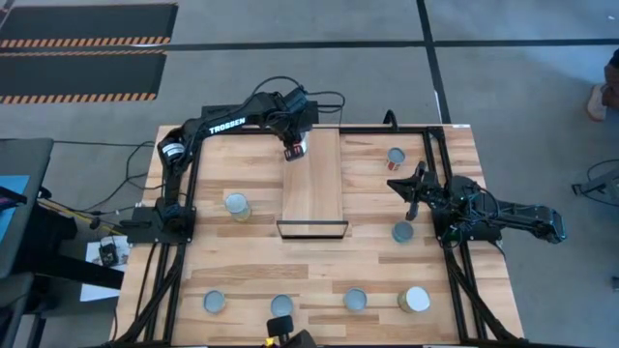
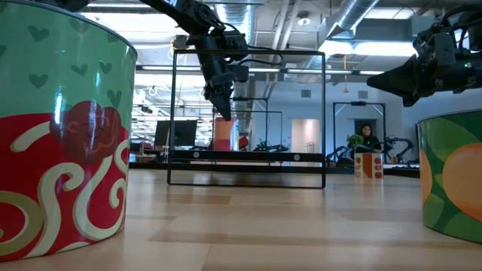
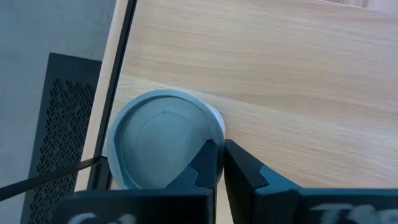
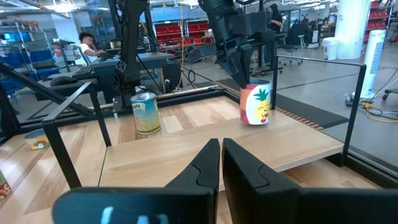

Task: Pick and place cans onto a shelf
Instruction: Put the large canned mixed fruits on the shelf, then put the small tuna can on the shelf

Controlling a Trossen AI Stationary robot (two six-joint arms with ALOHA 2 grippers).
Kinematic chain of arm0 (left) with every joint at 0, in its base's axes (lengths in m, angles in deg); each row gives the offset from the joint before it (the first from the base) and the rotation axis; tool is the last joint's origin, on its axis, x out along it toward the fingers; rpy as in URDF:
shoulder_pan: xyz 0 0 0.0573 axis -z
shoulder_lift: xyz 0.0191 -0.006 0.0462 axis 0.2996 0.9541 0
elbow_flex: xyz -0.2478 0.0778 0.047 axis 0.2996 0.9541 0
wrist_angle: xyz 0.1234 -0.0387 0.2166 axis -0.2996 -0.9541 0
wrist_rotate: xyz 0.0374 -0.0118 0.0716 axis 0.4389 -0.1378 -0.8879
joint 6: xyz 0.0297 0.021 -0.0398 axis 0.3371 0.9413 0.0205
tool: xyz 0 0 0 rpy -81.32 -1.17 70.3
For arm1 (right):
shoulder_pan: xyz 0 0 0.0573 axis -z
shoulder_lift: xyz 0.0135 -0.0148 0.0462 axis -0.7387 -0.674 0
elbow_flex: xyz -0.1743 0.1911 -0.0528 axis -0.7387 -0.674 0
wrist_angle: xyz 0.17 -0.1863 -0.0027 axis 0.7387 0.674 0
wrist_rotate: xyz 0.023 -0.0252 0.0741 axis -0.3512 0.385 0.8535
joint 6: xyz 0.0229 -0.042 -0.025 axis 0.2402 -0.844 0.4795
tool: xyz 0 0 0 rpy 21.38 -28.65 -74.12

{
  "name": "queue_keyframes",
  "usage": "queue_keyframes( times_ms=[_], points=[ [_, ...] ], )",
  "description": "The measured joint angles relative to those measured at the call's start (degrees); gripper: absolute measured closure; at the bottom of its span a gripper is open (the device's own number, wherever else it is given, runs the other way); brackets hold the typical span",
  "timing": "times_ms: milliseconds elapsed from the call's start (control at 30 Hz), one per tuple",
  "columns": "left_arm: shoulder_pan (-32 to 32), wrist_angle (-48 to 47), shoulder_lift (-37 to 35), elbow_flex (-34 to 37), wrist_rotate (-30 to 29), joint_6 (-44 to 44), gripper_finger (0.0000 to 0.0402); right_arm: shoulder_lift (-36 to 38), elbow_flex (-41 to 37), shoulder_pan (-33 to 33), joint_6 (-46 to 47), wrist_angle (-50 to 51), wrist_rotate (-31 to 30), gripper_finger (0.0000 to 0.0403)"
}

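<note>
The shelf is a light-wood plank on a black frame at the table's middle. A can with a pineapple label stands upright on the plank near its far left corner, grey top showing in the left wrist view. My left gripper is down on this can from above and shut on its rim. My right gripper is slightly open and empty, above the table right of the shelf. Several other cans stand on the tabletop, such as a yellow one left of the shelf. My left gripper pinches the can's top rim between its two fingers, one finger over the lid and one outside the wall. The fingers come from above, pointing down. The can is upright with its base on the shelf plank.
Cans stand right of the shelf and along the near edge, one white-lidded. Black frame rails run along both table sides. A person sits in the room beyond.
</note>
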Motion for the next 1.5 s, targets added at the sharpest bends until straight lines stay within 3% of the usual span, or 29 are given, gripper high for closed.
queue_keyframes(
  times_ms=[400,733,1067,1500],
  points=[
    [0.0,0.7,1.7,-0.1,0.1,0.0,0.0401,0.0,0.0,0.0,0.0,0.0,0.0,0.0359],
    [0.0,0.6,1.7,0.0,-0.3,-0.6,0.0353,0.0,0.0,0.0,0.0,0.0,0.0,0.0359],
    [0.0,-0.1,1.6,-0.1,-1.6,-0.5,0.0345,0.0,0.0,0.0,0.0,0.0,0.0,0.0359],
    [0.4,-4.8,1.6,-8.8,-1.5,-0.2,0.0345,0.0,0.0,0.0,0.0,0.0,0.0,0.0359]
  ],
)
